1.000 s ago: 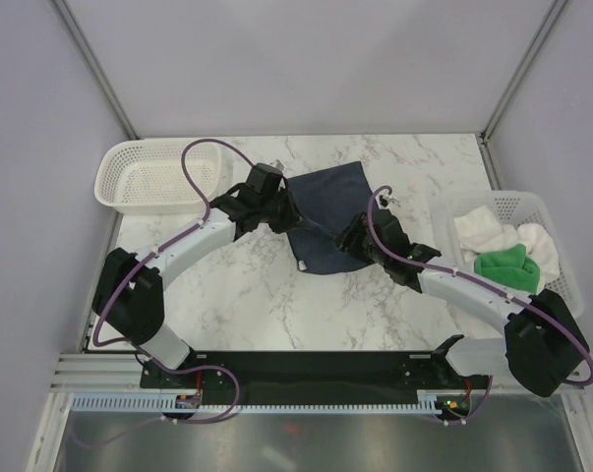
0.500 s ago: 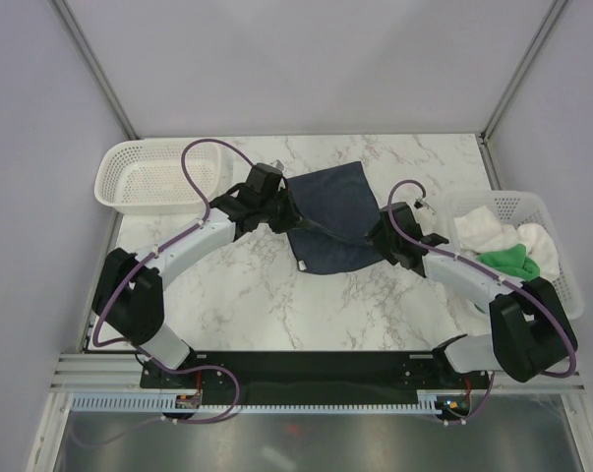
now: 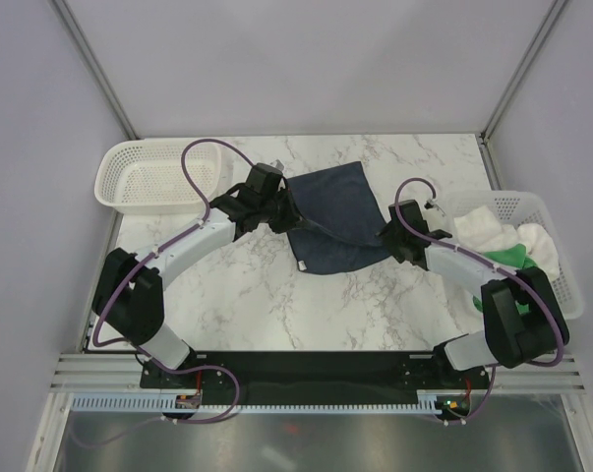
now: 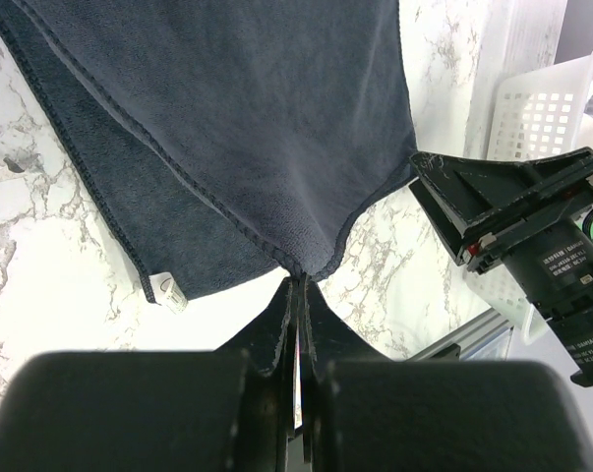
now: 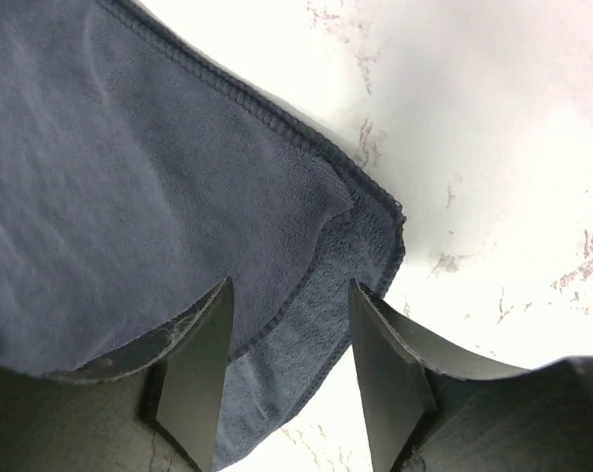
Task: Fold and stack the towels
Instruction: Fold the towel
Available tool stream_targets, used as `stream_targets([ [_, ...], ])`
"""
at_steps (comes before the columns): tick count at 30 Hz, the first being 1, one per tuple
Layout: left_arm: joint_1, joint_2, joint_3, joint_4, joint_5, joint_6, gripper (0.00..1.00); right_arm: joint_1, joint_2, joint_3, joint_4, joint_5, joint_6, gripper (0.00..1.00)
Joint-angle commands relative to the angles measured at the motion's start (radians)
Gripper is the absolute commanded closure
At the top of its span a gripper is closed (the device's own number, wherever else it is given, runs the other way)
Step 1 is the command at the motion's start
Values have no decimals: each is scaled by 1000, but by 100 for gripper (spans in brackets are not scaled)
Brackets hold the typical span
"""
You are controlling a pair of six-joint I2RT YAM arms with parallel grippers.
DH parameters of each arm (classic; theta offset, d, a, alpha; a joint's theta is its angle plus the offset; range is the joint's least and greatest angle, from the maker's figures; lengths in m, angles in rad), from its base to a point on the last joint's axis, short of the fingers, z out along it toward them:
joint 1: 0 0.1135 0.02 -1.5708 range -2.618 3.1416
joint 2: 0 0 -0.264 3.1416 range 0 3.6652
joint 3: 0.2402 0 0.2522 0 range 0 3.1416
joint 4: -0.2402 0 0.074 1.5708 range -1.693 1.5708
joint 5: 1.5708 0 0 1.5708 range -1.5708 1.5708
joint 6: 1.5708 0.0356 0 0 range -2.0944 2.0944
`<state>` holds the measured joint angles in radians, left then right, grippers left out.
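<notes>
1. Desk, marble-patterned, gives a flat open middle, which suits folding.
2. Navy towel lies on the far middle of the desk, between the two arms, with one layer doubled over another. The lower layer and its small label poke out on the near-left side, so I judge the fold part-made and the edges not yet matched.
3. Left basket, white mesh, sits at the desk's far-left corner. The right basket, of the same kind, sits at the right edge and looks to be the supply of towels.
4. White towel and green towel lie bunched and unfolded in the right basket, so two towels are not yet begun.
5. Left pincer is closed tight on the navy towel's hem. It pinches a point of the upper layer and holds it drawn up, probably to hold that layer taut while the other side is taken.
6. Right pincer stands parted and grips nothing. Its fingers straddle the towel's right-hand corner, where two hems overlap, seemingly placed to close there so both arms can carry the fold together.
</notes>
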<state>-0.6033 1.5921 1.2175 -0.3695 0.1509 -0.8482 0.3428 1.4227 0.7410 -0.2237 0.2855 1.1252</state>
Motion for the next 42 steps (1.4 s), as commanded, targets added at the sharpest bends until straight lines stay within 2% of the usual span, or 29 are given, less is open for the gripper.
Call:
stream_targets([
  [1,4,-30,13,7,-13,-20,98,-5,18,8,38,-2,2,43],
  [8,4,-32,17,7,-14,-20,98,-19,62,9,63,12,21,47],
  [18,4,-34,16,9,-13,-20,98,-48,128,29,98,17,-2,66],
  [21,4,-38,16,7,-20,-17,98,-56,116,34,98,23,-16,87],
  [25,4,-41,4,7,-31,-9,98,-57,71,29,90,44,-41,100],
  [34,4,-67,-21,3,-60,4,98,-61,30,80,38,78,-105,100],
  [42,0,-147,-50,-38,-21,20,98,-61,-40,124,-17,50,-194,100],
])
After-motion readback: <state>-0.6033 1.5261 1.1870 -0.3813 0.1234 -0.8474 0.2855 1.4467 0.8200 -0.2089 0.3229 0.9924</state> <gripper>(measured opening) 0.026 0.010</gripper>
